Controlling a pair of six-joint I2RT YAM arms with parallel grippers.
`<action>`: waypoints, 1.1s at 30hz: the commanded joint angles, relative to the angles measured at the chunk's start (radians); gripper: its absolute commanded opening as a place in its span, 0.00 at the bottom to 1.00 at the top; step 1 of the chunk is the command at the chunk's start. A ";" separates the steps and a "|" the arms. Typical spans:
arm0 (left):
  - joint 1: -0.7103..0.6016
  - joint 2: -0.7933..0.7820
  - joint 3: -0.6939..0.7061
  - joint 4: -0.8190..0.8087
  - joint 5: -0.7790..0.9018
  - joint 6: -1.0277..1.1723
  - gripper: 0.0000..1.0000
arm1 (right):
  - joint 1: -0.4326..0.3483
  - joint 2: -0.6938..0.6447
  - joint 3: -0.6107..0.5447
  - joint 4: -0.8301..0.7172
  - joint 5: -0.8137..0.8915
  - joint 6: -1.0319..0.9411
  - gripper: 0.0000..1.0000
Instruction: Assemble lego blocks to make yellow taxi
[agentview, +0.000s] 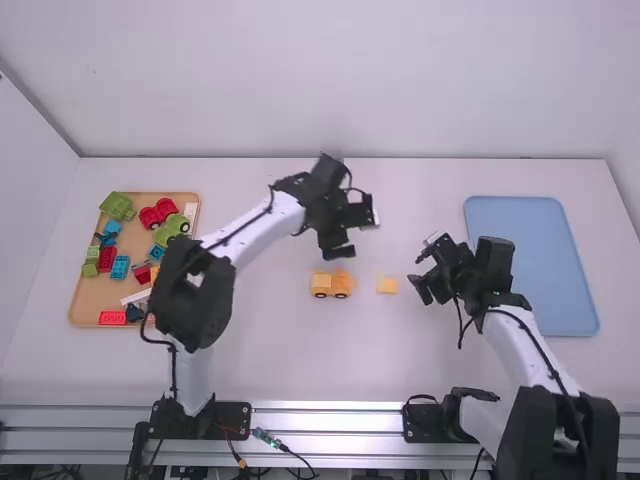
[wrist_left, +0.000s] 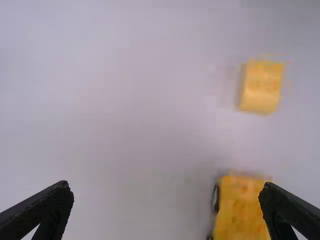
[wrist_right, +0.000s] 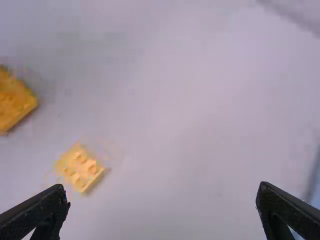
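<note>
White tabletop (agentview: 420, 200) is bearing a yellow wheeled plastic base (agentview: 331, 284) and, near it, a pale-yellow studded plastic block (agentview: 387, 285) (likely light, stiff, slick), best gripped by opposite sides. Left gripper (wrist_left: 167, 200) and right gripper (wrist_right: 163, 200) are hanging open, empty.

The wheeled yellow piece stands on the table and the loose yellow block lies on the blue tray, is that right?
Not quite: the high view shows the loose yellow block on the table, apart from the blue tray. The wheeled yellow piece does stand on the table.
</note>
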 joint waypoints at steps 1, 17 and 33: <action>0.079 -0.057 -0.032 -0.029 0.087 0.058 0.99 | 0.050 0.080 0.091 -0.047 -0.037 -0.127 0.99; 0.293 -0.366 -0.595 0.480 0.065 -0.028 0.99 | 0.291 0.476 0.453 -0.474 0.209 -0.351 0.99; 0.308 -0.417 -0.710 0.560 0.005 -0.042 0.99 | 0.360 0.690 0.541 -0.534 0.274 -0.365 0.93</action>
